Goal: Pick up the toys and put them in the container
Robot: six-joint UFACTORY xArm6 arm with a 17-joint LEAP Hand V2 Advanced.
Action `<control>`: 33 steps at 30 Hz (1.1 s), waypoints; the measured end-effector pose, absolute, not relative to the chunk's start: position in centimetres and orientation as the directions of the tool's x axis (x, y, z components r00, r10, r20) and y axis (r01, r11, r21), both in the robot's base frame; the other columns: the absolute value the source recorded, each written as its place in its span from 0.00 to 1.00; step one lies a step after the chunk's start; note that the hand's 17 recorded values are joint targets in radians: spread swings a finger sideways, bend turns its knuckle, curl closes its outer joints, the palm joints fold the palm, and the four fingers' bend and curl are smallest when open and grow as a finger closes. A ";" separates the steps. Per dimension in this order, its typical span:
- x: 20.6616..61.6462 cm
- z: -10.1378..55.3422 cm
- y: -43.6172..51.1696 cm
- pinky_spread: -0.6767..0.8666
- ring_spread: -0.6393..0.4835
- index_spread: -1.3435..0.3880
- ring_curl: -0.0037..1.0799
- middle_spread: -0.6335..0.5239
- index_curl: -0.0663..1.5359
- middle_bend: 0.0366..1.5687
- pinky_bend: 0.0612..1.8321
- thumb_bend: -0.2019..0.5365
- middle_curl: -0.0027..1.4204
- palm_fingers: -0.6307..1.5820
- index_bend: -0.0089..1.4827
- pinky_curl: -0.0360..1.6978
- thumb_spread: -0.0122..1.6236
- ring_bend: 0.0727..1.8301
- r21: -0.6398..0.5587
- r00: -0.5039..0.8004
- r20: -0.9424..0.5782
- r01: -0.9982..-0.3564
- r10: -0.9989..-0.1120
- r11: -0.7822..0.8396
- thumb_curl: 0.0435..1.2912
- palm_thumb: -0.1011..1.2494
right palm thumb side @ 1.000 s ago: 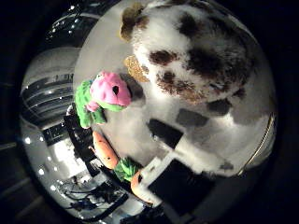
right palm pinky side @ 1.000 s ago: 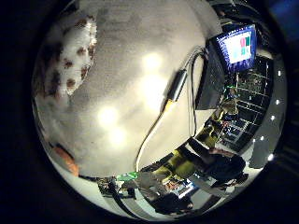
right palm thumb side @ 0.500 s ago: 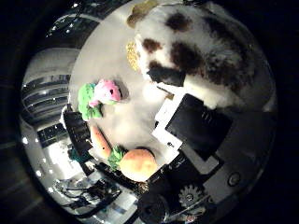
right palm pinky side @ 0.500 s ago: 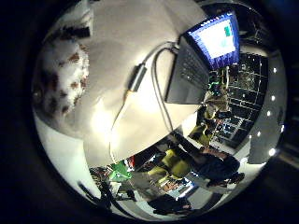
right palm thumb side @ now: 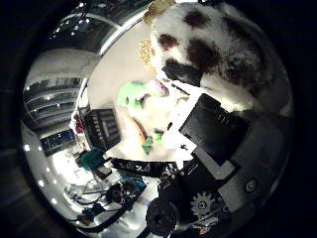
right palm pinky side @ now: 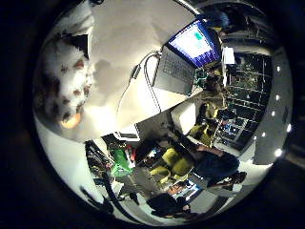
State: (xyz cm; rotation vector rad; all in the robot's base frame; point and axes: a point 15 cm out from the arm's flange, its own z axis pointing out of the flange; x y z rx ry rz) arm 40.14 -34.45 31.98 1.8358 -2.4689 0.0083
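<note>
White tabletop (right palm pinky side: 128, 43) under both palm views, workshop clutter and yellow chairs (right palm pinky side: 174, 162) off past its edge.

Nearest: the hand (right palm thumb side: 218, 144), its black and white finger parts crossing the thumb-side view and lying against a spotted plush animal (right palm thumb side: 223, 54), white with brown patches. The plush fills much of that view, so the palm is close over it. Fingers look set against the toy's flank, but whether they curl round it or only rest on it I cannot tell. The little-finger-side view shows the same plush at the table's edge with an orange patch at its end.

Just beyond the plush, on the table: a green and pink soft toy (right palm thumb side: 138, 94), then an orange carrot toy (right palm thumb side: 138, 130) with green leaves beside it. Both lie loose and apart from the hand, likely waiting their turn.

Farther: a dark slatted box (right palm thumb side: 101, 129) at the table's margin, possibly the container; not certain.

Farthest on the table: an open laptop (right palm pinky side: 183, 62), lit screen, with a cable looping toward the plush.
</note>
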 end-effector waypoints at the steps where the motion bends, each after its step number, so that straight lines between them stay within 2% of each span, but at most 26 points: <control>1: 39.9 32.4 -33.7 0.32 0.42 0.66 0.55 0.47 0.46 0.84 0.64 0.25 0.43 0.83 0.78 0.54 0.61 0.77 0.032 -0.282 0.050 -0.958 -0.958 0.283 0.40 0.83; 19: 39.4 34.7 -14.8 0.30 0.42 0.66 0.53 0.47 0.45 0.85 0.59 0.25 0.41 0.83 0.78 0.63 0.60 0.78 -0.011 -0.074 -0.016 -0.997 -0.997 0.074 0.45 0.83; 26: 41.0 34.5 -7.5 0.29 0.42 0.66 0.53 0.47 0.45 0.85 0.58 0.25 0.41 0.83 0.78 0.64 0.61 0.78 -0.014 0.006 -0.056 -1.000 -0.998 -0.005 0.45 0.82; 33: 43.1 34.6 3.0 0.29 0.42 0.66 0.53 0.47 0.45 0.86 0.57 0.25 0.41 0.83 0.78 0.65 0.61 0.78 -0.064 0.159 -0.061 -0.986 -0.985 -0.155 0.46 0.82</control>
